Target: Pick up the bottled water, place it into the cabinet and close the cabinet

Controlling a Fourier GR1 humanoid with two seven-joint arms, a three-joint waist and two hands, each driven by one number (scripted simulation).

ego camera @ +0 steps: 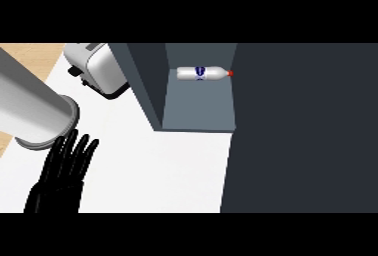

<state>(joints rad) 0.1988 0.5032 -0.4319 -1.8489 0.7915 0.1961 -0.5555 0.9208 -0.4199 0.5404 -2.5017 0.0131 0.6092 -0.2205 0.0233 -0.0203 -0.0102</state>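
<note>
The bottled water (201,73), white with a blue label and a red cap, lies on its side inside the grey cabinet (198,107), cap pointing right. No hand touches it. A broad dark panel (303,130), which looks like the cabinet's door, fills the view's right side and borders the compartment. My left hand (63,172) shows at the lower left, open with fingers straight and pointing up, well apart from the cabinet. My right hand is not visible.
A silver toaster (97,69) stands at the back left beside the cabinet's left wall (144,85). A large grey cylinder (29,102) slants in from the upper left, ending just above my left hand. White counter (162,170) lies between hand and cabinet.
</note>
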